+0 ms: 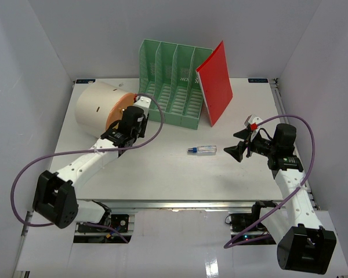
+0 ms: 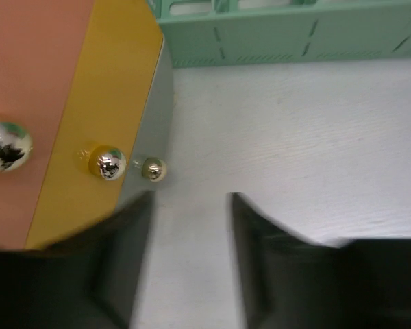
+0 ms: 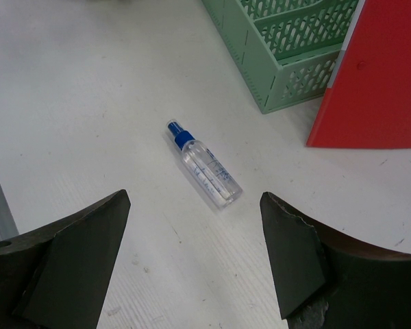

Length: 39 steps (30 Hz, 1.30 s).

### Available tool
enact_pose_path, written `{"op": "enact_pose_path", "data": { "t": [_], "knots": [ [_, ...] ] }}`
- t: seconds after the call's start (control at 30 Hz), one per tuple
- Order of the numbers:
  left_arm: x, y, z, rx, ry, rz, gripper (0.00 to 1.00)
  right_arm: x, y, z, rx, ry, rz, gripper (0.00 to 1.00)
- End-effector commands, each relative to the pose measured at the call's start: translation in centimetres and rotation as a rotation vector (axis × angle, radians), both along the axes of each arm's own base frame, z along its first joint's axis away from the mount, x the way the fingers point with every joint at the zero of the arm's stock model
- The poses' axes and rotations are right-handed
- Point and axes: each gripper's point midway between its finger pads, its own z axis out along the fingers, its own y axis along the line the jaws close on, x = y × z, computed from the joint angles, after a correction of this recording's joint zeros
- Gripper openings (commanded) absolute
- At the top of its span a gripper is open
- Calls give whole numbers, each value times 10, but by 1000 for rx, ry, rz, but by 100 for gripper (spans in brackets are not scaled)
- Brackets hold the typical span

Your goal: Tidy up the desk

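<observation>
Caution: the bottle (image 3: pixel 205 168), lying on its side on the surface (image 1: pixel 162 179) just ahead of the spread, empty right gripper (image 3: pixel 195 199), may roll away if one finger strikes first; the surface lies beneath both grippers, the left gripper (image 2: pixel 192 205) only partly open beside the cylinder (image 1: pixel 95 110).

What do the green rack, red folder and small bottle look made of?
Green rack: moulded plastic, matte, with perforated slotted walls.
Red folder: probably thin plastic sheet, smooth and slightly glossy; could be coated card.
Small bottle: likely clear plastic, with a see-through body and blue cap.
</observation>
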Motion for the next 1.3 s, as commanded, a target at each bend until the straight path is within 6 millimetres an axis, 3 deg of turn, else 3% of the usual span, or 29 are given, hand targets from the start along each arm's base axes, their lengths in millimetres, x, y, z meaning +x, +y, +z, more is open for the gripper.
{"op": "enact_pose_path", "data": {
  "t": [0.0, 0.03, 0.13, 0.3, 0.37, 0.47, 0.6, 0.63, 0.73, 0.77, 0.83, 0.93, 1.27],
  "knots": [
    [-21, -12, 21, -296, -31, 90, 13, -1, 1, 5, 6, -22, 11, 84],
    [-24, -9, 19, -329, -32, 136, 6, -1, 1, 5, 6, -22, 11, 84],
    [-30, -10, 13, -428, -49, 193, 5, -1, 0, 3, 5, -18, 9, 84],
    [-27, -8, -13, -457, -55, 335, 50, 0, 0, 2, 5, -12, 10, 84],
    [-23, -10, -19, -408, -59, 381, 56, 0, 0, 2, 5, -10, 10, 84],
    [-17, 2, -36, -328, -107, 583, 64, 1, 0, 1, 4, -9, 7, 84],
    [-15, 30, -43, -176, -176, 834, 65, 1, 0, 1, 6, -6, 8, 84],
    [-20, 37, -60, -112, -160, 888, 62, 1, 0, 1, 6, -7, 10, 84],
    [-15, 45, -63, -21, -218, 982, 57, 2, 0, 0, 5, -1, 8, 84],
    [-8, 43, -55, -25, -250, 1011, 56, 2, 0, -1, 4, -1, 6, 84],
    [-11, 51, -65, 83, -270, 1077, 53, 2, 0, -1, 3, 1, 6, 84],
    [1, 47, -66, 161, -291, 1050, 52, 2, 0, -2, 4, 3, 7, 84],
    [12, 58, -69, 207, -321, 1057, 52, 3, 0, -3, 6, 11, 9, 84]
  ]
}}
